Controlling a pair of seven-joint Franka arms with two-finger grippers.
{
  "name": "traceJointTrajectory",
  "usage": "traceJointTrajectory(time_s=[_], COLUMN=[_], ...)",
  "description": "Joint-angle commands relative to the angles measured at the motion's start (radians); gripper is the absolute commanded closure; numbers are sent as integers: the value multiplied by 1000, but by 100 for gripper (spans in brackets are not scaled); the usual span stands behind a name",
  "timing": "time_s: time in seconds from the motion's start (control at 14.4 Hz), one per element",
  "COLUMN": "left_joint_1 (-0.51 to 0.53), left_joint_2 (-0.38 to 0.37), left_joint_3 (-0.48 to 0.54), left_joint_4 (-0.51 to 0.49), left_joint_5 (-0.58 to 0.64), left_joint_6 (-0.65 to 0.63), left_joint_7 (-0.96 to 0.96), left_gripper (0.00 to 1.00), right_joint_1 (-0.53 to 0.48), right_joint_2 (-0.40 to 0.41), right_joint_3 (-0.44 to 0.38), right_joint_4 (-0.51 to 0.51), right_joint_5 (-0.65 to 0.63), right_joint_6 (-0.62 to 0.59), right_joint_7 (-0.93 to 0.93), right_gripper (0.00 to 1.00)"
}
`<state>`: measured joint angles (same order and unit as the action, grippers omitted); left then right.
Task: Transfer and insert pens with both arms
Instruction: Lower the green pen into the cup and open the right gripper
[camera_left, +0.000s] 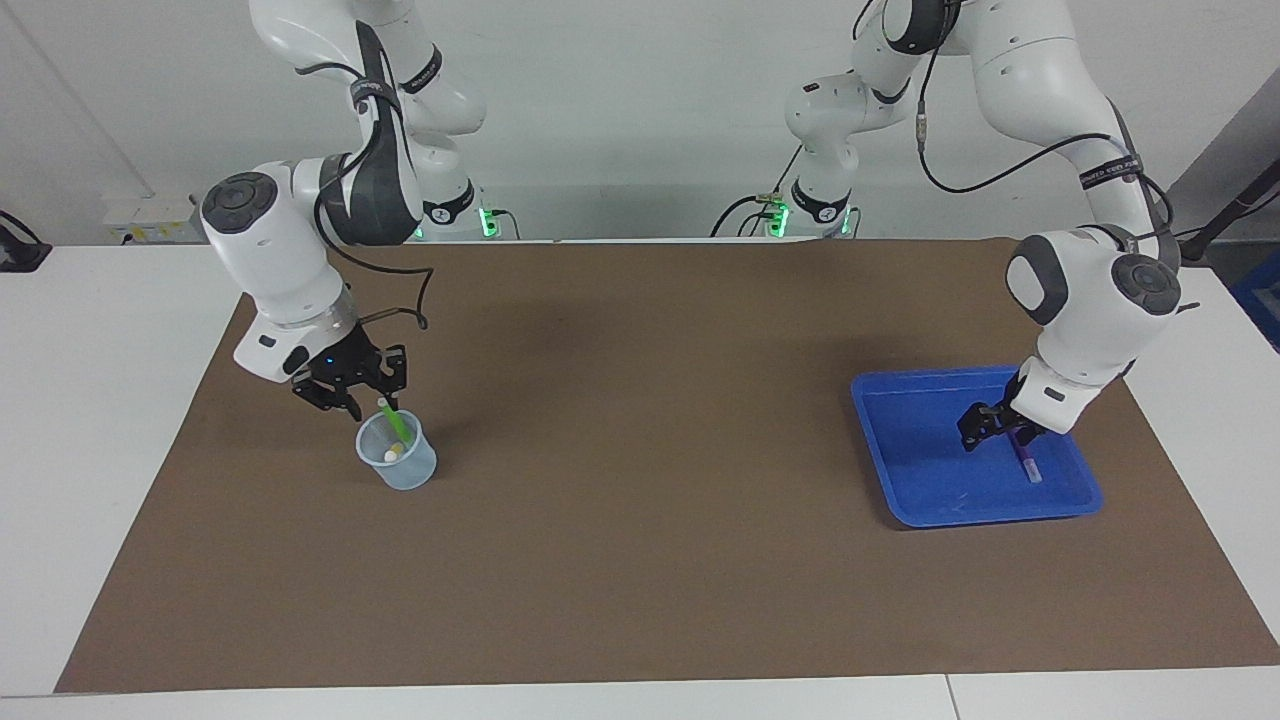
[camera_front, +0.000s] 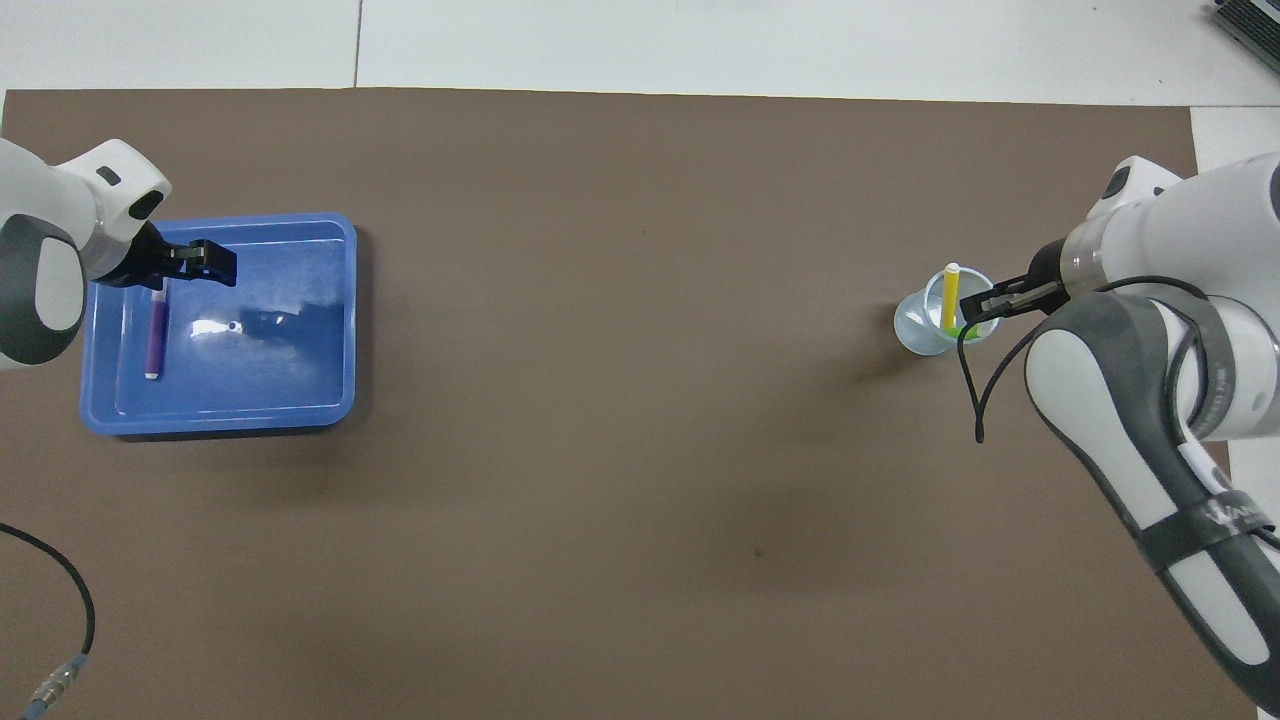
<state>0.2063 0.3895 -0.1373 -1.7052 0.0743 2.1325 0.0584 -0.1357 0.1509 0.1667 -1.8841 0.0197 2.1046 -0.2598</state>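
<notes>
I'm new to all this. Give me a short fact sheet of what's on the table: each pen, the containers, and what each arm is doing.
green pen: in the clear cup, leaning
yellow pen: in the same cup
purple pen: lying in the blue tray
right gripper: at the cup's rim, by the green pen
left gripper: low over the tray, at the purple pen's end
table cover: brown mat

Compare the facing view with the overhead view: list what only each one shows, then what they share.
Only the facing view shows the arm bases at the wall and the bright green pen standing full-length in the clear plastic cup.

Only the overhead view shows the yellow pen full-length and a black cable at the table's edge.

Both show the blue plastic tray holding the purple pen, the left gripper over that pen, and the right gripper at the cup.
</notes>
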Motion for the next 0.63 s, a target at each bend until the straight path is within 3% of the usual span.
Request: traceJointTrajectory(time_s=[0.0, 0.56], left_joint_1=[47, 111], left_joint_2=[57, 86], left_joint_3=[-10, -10], left_joint_4=[65, 18], left_joint_5=[22, 16], left_joint_6=[7, 81], left_joint_7=[87, 170], left_gripper=[11, 14], right_joint_1=[-4, -2], right_joint_2=[-25, -123], right_joint_3=[7, 13], right_joint_4=[8, 111], right_joint_5=[-15, 3], right_joint_6=[-38, -276], right_joint_7=[36, 62], right_gripper=[0, 0])
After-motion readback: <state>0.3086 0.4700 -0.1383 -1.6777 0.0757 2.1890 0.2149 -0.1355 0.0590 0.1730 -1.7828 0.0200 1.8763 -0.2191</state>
